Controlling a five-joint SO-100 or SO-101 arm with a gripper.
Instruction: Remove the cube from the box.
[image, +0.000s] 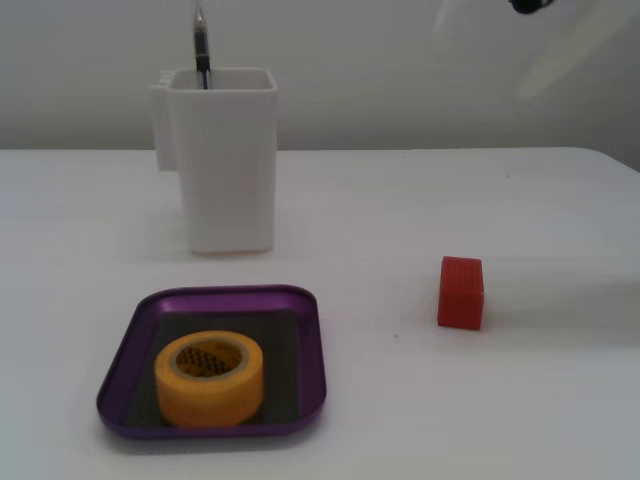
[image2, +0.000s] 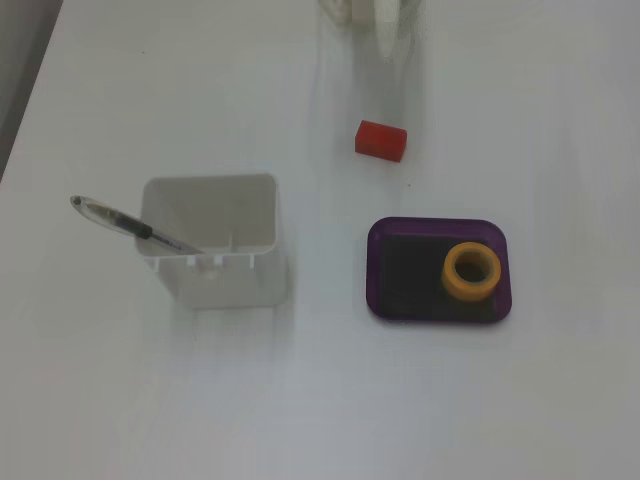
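The red cube (image: 461, 292) stands on the white table, to the right of the purple box (image: 312, 345) and apart from it. From above, the cube (image2: 381, 140) lies beyond the box (image2: 376, 272), nearer the arm's side. My gripper (image: 478, 58) is lifted well above the cube and shows only as blurred white streaks at the top edge, its two fingers spread apart with nothing between them. In the other fixed view the gripper (image2: 385, 22) is a faint blur at the top edge.
A yellow tape roll (image: 209, 378) sits inside the box, seen from above as the roll (image2: 473, 271) on the dark floor. A tall white container (image: 222, 160) holding a pen (image2: 130, 226) stands to the left.
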